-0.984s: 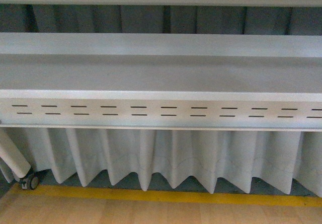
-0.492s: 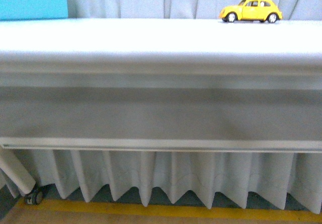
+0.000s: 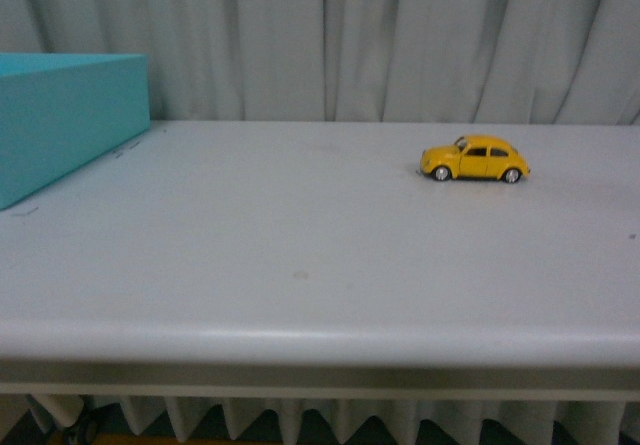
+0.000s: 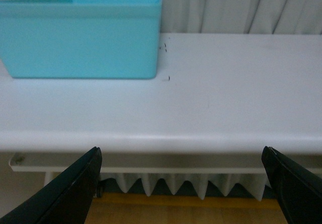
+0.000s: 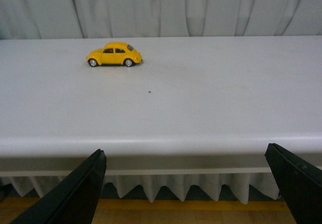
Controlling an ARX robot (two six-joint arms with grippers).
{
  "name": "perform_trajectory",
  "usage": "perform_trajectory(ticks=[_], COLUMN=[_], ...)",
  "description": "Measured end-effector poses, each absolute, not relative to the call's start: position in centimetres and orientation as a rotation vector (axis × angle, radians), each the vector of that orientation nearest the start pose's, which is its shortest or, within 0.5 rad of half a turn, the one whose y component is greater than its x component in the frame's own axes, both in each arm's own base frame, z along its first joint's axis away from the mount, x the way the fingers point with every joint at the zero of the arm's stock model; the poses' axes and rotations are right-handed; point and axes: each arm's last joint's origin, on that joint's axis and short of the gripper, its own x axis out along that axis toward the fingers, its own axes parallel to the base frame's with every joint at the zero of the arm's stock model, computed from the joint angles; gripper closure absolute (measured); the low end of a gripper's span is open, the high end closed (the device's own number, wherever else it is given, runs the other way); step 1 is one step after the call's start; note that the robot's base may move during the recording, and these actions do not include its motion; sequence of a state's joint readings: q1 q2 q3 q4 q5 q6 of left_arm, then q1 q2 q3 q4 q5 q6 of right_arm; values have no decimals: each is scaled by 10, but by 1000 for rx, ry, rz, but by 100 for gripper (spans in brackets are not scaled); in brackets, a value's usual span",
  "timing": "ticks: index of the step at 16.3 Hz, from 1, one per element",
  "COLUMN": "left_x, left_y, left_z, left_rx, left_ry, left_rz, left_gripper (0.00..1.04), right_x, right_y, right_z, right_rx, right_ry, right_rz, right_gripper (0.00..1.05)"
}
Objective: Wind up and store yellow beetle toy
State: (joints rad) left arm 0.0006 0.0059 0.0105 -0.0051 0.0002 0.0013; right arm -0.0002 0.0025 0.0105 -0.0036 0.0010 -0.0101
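Note:
The yellow beetle toy (image 3: 474,159) stands on its wheels on the white table (image 3: 300,265), right of centre toward the back, nose pointing left. In the right wrist view the beetle toy (image 5: 114,54) sits far ahead on the tabletop. My right gripper (image 5: 186,189) is open, held off the table's front edge with nothing between its fingers. Also open and empty, my left gripper (image 4: 183,183) hangs before the table's front edge. Neither arm shows in the front view.
A turquoise box (image 3: 60,115) stands at the table's back left; in the left wrist view the turquoise box (image 4: 83,38) lies beyond the left gripper. A pleated grey curtain (image 3: 330,40) hangs behind the table. A wooden floor (image 5: 176,211) lies below.
The front view has risen from shelf level below the table to above the tabletop, so the beetle toy and the turquoise box now show from above.

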Motion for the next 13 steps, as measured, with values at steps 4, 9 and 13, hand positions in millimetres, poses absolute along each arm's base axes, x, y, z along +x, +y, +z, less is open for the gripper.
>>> perform_trajectory(ticks=[4, 9, 13], left_x=[97, 97, 97], left_y=[0, 0, 0], left_z=[166, 166, 167], left_rx=[0, 1, 0], left_ry=[-1, -1, -4], left_rz=[2, 0, 1], left_gripper=[7, 7, 7], right_x=[97, 97, 97], right_y=[0, 0, 0], right_z=[167, 167, 167], right_rx=[-11, -9, -8], right_ry=[-5, -4, -5], right_rz=[0, 0, -1], right_gripper=[7, 7, 7])
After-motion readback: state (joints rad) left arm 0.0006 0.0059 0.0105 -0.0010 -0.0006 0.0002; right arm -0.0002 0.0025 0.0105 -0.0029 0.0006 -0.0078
